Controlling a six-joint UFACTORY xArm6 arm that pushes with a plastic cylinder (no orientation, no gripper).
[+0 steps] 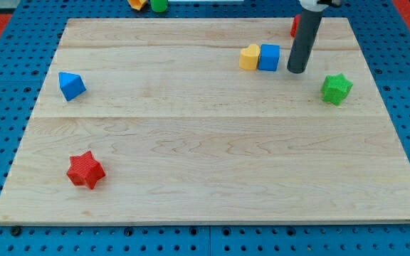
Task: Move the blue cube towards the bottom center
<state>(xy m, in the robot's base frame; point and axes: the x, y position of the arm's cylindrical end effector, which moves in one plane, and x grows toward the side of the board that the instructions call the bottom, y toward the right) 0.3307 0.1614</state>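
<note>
My tip [297, 71] stands just right of the blue cube [269, 57], which touches the yellow block [248, 57] on its left.

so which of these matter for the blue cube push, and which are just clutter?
Job:
- blue cube
- my tip, just to the cube's right, apart from it

Lying about:
- yellow block, touching the cube's left side
- green star
- red star
- blue triangular block

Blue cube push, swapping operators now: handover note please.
My tip sits just to the view's right of the blue cube, with a small gap, not touching.
The blue cube is near the view's top, right of centre, flush against the yellow block on its left.
Done: nothing visible; the cube is far from bottom centre.
Left: get above the cube, then push it down and leftward to bottom centre.
</note>
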